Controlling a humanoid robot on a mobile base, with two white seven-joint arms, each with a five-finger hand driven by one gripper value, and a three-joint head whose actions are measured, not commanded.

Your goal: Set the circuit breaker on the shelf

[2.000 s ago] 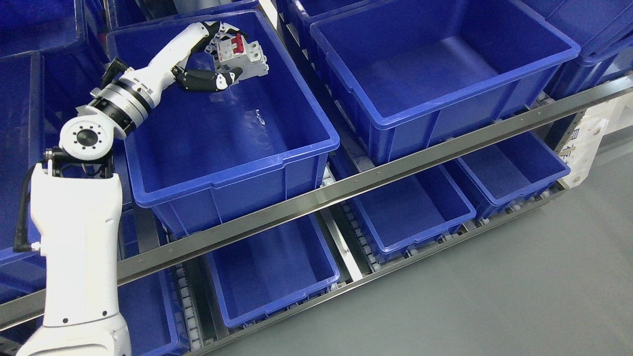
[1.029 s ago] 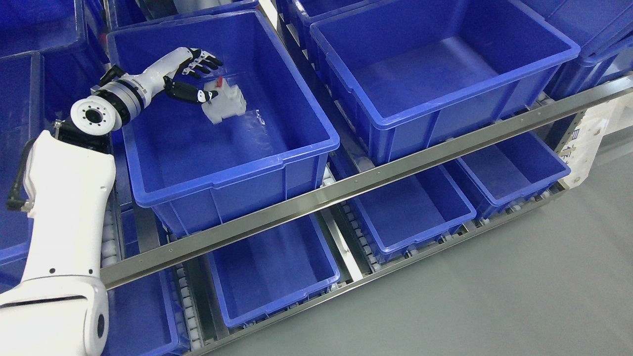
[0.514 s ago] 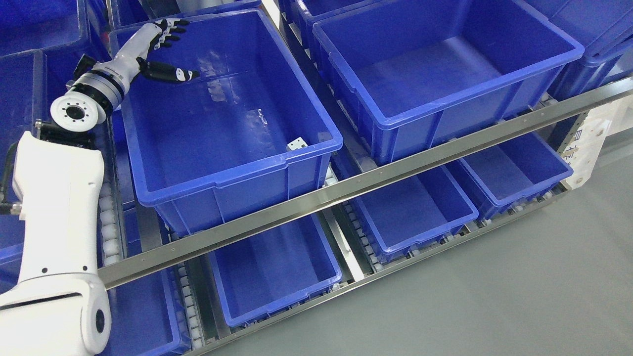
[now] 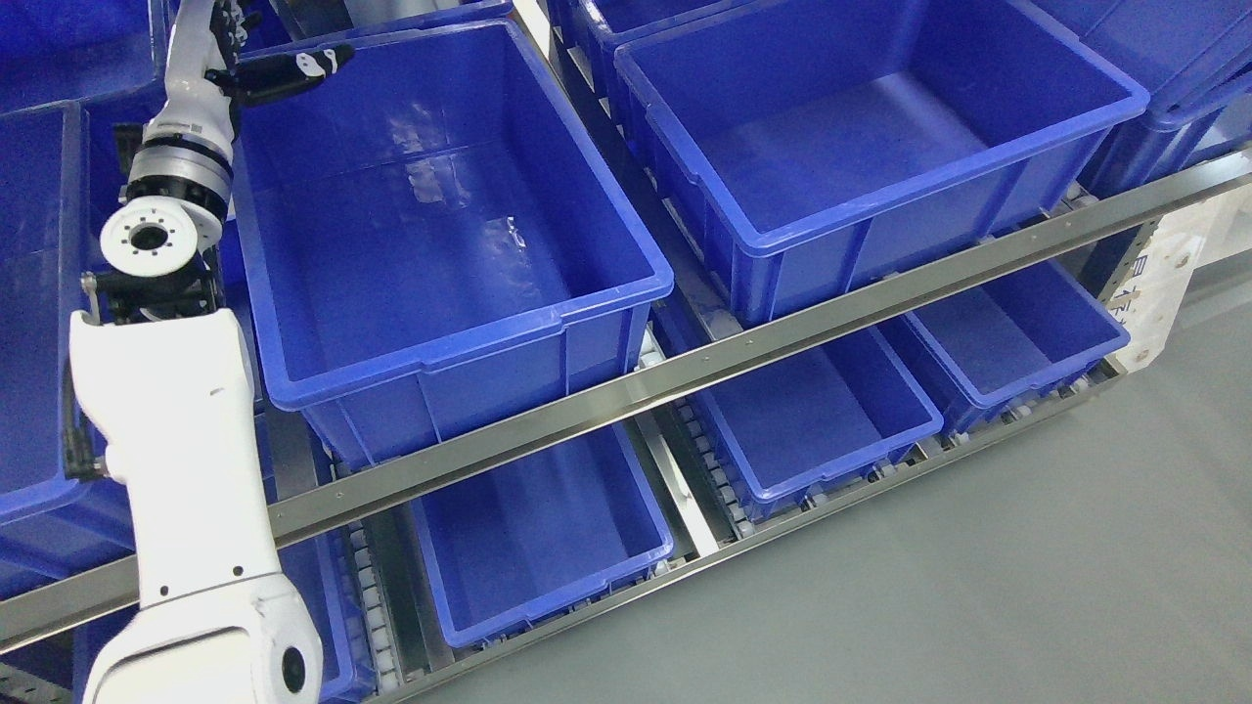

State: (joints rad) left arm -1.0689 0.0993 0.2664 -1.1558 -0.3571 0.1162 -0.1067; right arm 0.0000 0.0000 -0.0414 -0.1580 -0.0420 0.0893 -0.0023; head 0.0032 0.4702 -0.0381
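change: breaker was in my left hand (image 4: 235,54) above the bin (image 4: 469,337), then dropped in; hand now up at bin's far-left corner
fingers: thumb out, holding nothing; the rest cropped
breaker: not visible, likely behind bin's near wall
bin: floor shown is bare
task: looks done

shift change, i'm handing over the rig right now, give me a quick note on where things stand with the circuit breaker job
Left hand: raised at the top left edge, above the far left corner of the upper-left bin, fingers loose, holding nothing. It carried the circuit breaker two seconds ago and released it over this bin.
Right hand: not in view.
Circuit breaker: not visible now. Half a second ago a small white corner showed inside the bin's near right corner; that spot now shows nothing, so it is probably hidden behind the near wall.
Done: the drop into the shelf bin.
Left: confirm the breaker sits in the bin, then retract the arm.
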